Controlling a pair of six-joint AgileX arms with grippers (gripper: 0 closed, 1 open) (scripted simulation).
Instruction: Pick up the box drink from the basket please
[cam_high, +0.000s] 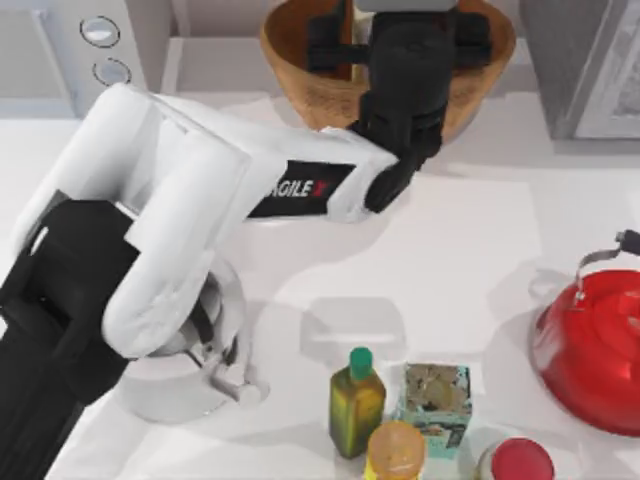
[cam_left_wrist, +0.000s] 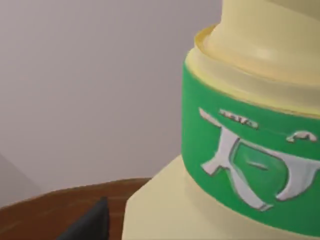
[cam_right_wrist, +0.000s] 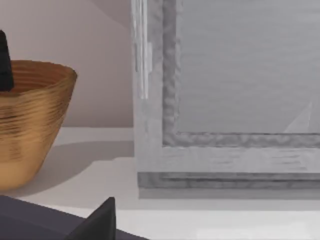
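Top view: the left gripper (cam_high: 352, 45) is down inside the basket (cam_high: 300, 85) at the back of the desk, right over the box drink (cam_high: 349, 25). Can't tell how its jaws stand.

Left wrist view: carton right up close, pale yellow with a green band.

Right wrist view: basket off to the side; right arm looks parked.

Probably mid-grasp, lift still to come.
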